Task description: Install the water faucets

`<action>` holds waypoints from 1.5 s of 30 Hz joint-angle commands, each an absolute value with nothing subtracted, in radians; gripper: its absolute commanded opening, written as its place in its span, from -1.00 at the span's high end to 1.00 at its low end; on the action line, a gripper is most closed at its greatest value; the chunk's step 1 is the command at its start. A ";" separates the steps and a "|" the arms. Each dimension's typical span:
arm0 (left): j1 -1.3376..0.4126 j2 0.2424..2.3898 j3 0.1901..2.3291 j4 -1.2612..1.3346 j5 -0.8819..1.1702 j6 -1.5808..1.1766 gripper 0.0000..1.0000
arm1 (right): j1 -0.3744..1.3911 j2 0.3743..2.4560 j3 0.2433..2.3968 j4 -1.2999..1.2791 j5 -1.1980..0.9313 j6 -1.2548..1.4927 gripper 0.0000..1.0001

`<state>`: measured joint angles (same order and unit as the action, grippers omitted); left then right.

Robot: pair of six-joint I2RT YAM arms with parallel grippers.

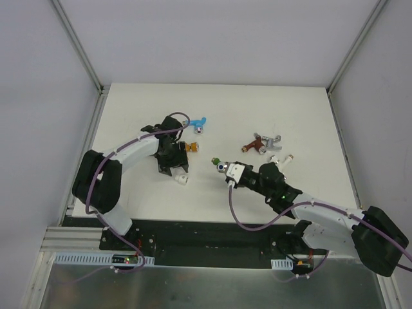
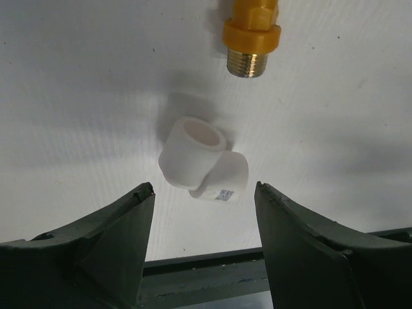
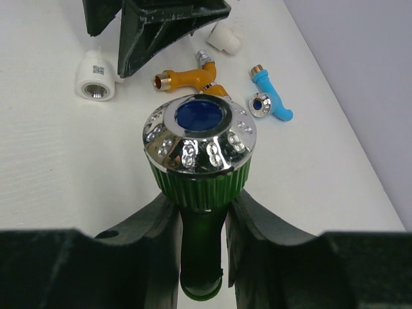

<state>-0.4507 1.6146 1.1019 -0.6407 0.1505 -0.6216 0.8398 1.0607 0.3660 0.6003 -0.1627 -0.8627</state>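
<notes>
Now | right pincer (image 3: 201,222) clamps green faucet (image 3: 199,175) | white fitting (image 2: 192,158) label (image 2: 224,194) illegible

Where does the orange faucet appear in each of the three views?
Top external: the orange faucet is left of centre.
Left wrist: top edge, right of centre; only its threaded end shows.
Right wrist: upper centre, behind the green faucet.
Shared landmark: the white pipe fitting close to it, seen in all three.

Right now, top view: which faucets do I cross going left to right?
orange faucet → green faucet → reddish-brown faucet → grey faucet. The blue faucet and white faucet overlap neighbours; skipped.
</notes>
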 commanded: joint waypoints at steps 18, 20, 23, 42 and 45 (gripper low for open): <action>-0.460 1.798 1.183 -0.663 0.071 -0.612 0.14 | 0.862 1.097 0.388 0.710 -0.160 -0.873 1.00; -0.460 1.790 1.178 -0.661 0.075 -0.603 0.36 | 0.861 1.106 0.393 0.713 -0.170 -0.877 1.00; -0.460 1.741 1.164 -0.654 0.068 -0.588 0.87 | 0.861 1.118 0.405 0.732 -0.199 -0.885 1.00; -0.377 1.318 1.448 -0.868 0.276 -0.305 1.00 | 0.836 1.235 0.725 0.821 -0.693 -1.031 1.00; -0.377 1.292 1.492 -0.925 0.262 -0.278 1.00 | 0.836 1.252 0.770 0.786 -0.736 -1.086 1.00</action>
<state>-0.3779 1.3453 1.4189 -0.8009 0.2062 -0.3614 0.8402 1.2369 0.6903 0.7544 -0.5838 -1.0004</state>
